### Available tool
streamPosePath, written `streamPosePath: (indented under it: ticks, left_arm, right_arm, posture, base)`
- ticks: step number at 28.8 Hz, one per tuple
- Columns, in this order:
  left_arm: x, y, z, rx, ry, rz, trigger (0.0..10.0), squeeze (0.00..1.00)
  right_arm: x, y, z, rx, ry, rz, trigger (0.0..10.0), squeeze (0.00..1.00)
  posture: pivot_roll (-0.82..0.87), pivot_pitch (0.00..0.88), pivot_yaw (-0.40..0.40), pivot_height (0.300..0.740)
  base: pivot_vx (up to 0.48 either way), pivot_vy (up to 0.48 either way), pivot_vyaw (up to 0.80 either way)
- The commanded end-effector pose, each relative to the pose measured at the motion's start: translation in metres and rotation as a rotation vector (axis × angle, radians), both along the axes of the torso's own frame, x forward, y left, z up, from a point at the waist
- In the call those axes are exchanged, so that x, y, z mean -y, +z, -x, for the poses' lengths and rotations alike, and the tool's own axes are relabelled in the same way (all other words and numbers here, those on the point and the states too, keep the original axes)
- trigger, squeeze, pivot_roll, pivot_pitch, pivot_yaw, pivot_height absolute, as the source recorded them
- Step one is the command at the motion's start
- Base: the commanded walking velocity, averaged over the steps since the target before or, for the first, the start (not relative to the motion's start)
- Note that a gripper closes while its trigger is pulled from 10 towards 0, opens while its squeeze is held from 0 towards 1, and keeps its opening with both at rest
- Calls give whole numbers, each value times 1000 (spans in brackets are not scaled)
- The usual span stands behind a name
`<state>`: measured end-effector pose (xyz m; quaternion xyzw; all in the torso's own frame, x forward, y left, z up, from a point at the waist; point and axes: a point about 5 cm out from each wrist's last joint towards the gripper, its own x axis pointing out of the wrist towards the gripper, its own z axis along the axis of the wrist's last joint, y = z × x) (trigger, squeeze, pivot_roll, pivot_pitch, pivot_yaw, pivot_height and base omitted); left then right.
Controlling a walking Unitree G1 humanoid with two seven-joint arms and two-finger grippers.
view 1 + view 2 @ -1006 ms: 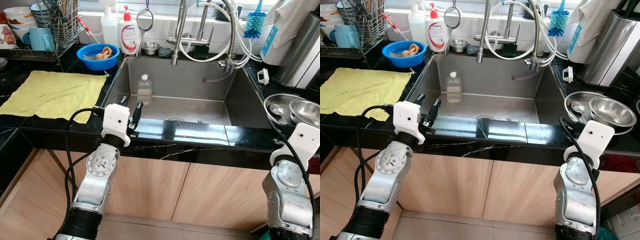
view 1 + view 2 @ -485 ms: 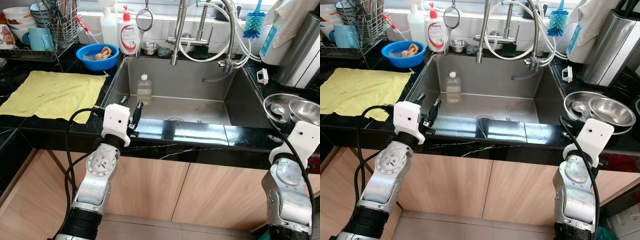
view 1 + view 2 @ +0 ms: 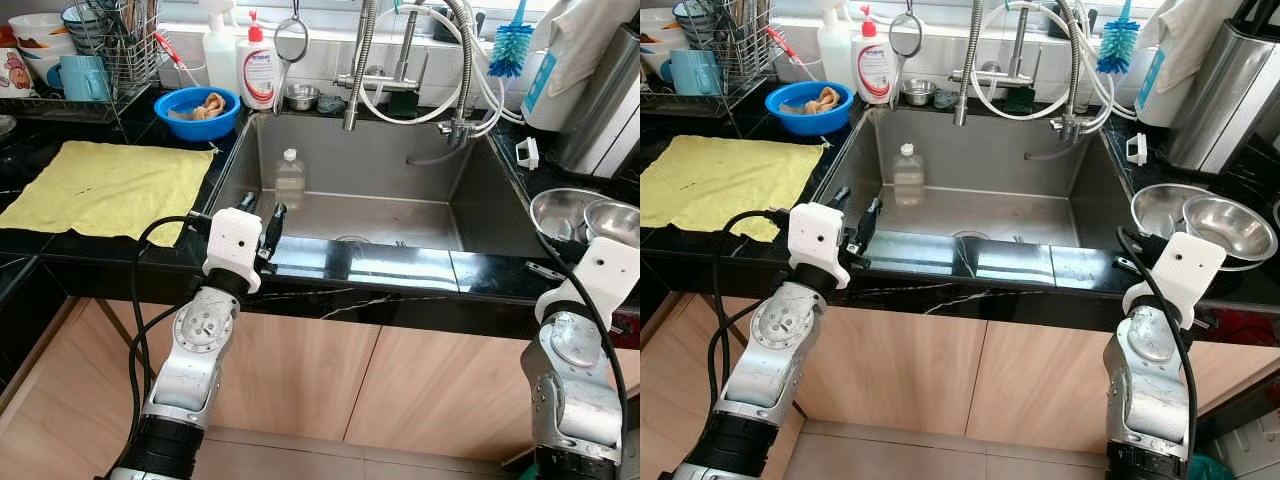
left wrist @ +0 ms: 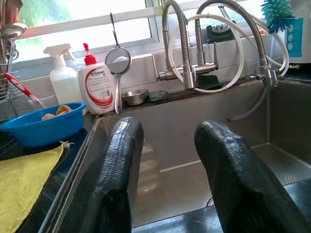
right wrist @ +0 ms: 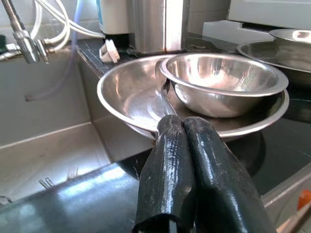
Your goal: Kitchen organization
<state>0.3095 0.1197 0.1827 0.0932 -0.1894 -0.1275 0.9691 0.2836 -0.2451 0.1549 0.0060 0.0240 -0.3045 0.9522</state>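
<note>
Two grippers at counter edge: left gripper [image 4: 167, 179] spread, facing bottle [image 3: 289, 178] standing in sink [image 3: 480, 215]; right gripper [image 5: 187, 170] pressed together on spoon before nested steel bowls [image 5: 223, 85]. Probably grasp stage; next needed lifting spoon out.

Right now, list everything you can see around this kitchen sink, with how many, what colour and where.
sink: one, steel, set in the black counter
plastic bottle: one, clear, standing inside the sink at its left
cloth: one, yellow, spread on the counter left of the sink
blue bowl: one, behind the cloth, food scraps inside
soap bottle: one, white with red pump, behind the sink
spray bottle: one, white, beside the soap bottle
strainer: one, metal, hanging at the back wall
brush: one, blue, behind the sink at right
steel bowls: two, nested, on the right counter
left pincer: black fingers open, over the sink's front left edge
right pincer: black fingers shut on a spoon, pointing at the steel bowls
</note>
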Motion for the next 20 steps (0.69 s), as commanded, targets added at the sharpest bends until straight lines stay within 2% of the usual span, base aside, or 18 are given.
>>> streamPosePath:
  ticks: [1, 2, 3, 5, 6, 15, 20]
  left_arm:
    - [3, 7, 0, 25, -9, -7, 10000, 0]
    - [3, 7, 0, 25, -9, -7, 10000, 0]
    - [3, 7, 0, 26, -8, -7, 10000, 0]
    - [2, 7, 0, 26, -8, -7, 10000, 0]
    - [2, 7, 0, 26, -8, -7, 10000, 0]
    - [2, 7, 0, 24, -6, -7, 10000, 0]
    - [2, 6, 0, 23, -5, -6, 10000, 0]
  right_arm:
    - [-3, 8, -4, 41, 22, 5, 0, 0]
    - [-4, 10, -5, 58, 32, 8, 0, 0]
    - [-6, 15, -6, 81, 49, 25, 2824, 0]
    - [-7, 17, -6, 88, 57, 35, 2824, 0]
    - [-8, 18, -7, 92, 61, 44, 10000, 0]
    - [-13, 22, -10, 121, 100, 54, 10000, 0]
    - [-29, 32, -20, 134, 266, 171, 10000, 0]
  posture:
    - [43, 0, -37, 740]
    - [44, 0, -38, 740]
    - [44, 0, -38, 740]
    - [44, 0, -38, 740]
    - [44, 0, -38, 740]
    - [45, 0, -40, 740]
    - [43, 0, -39, 740]
  base:
    - [0, 0, 0]
    - [0, 0, 0]
    - [0, 0, 0]
    - [0, 0, 0]
    - [0, 0, 0]
    - [0, 0, 0]
    - [0, 0, 0]
